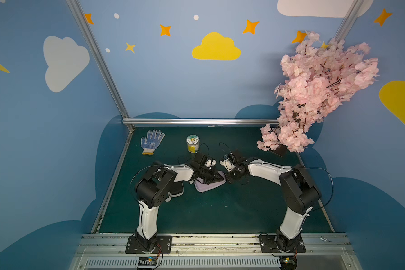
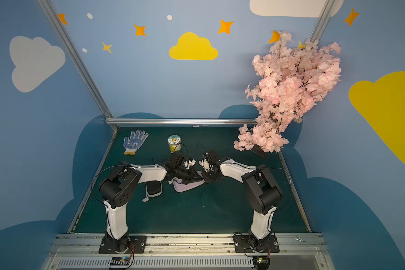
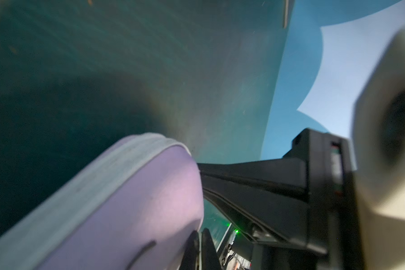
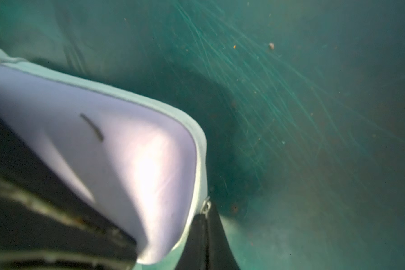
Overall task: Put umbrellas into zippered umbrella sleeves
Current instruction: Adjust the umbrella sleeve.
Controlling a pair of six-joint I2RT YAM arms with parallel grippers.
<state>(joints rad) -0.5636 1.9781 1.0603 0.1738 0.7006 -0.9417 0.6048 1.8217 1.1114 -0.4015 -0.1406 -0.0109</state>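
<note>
Mid-frame, the right gripper (image 4: 206, 218) was pinched shut on the zip pull (image 4: 206, 207) of the lilac sleeve (image 1: 207, 187). The left gripper (image 1: 221, 179), also closed, rested against its shell. The pull would best have followed the rim's curve, with the sleeve kept steady.

2 sleeves (image 2: 185, 186); glove (image 2: 134, 142), jar (image 2: 174, 143), branch (image 2: 290, 93) 1ea

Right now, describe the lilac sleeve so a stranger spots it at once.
On the green table, look mid-way, where the left gripper and right gripper meet. The lilac sleeve is at their tips. Unlike the black sleeve beside it, it is pale purple with a grey edge.
</note>
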